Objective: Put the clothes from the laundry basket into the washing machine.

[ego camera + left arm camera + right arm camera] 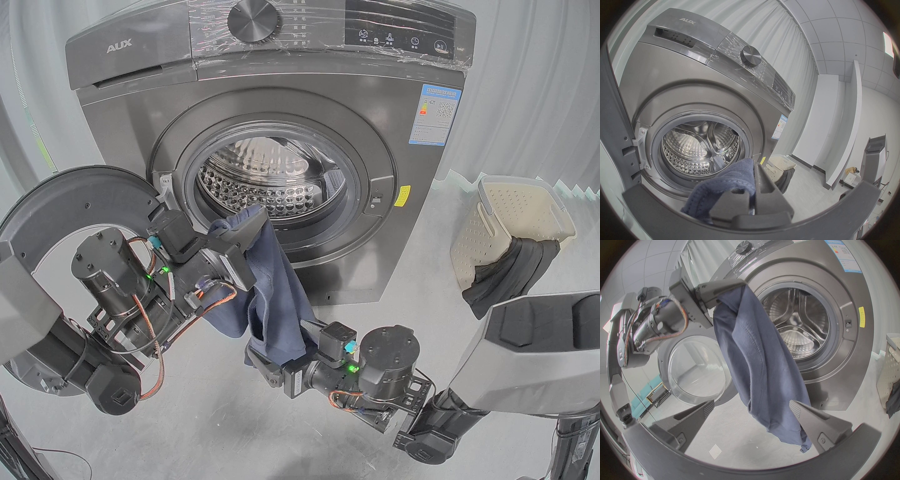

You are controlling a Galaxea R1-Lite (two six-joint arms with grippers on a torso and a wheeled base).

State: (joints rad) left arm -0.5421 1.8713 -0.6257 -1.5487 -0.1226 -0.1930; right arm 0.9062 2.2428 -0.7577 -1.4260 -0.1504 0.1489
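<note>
My left gripper [247, 228] is shut on the top of a blue garment [275, 300], just in front of the lower left rim of the washing machine's open drum [272, 181]. In the left wrist view the garment [725, 186] bunches over the closed fingers [762, 190], facing the drum [700, 147]. The cloth hangs down to my right gripper [265, 362], which stands open below it; the garment's lower end [762, 365] drapes against one finger [815, 424]. The white laundry basket [531, 206] stands to the right of the machine with a dark garment [509, 275] over its front edge.
The round machine door [75, 206] is swung open at the left, close behind my left arm. Grey floor [406, 275] lies between machine and basket. A curtain hangs behind the machine.
</note>
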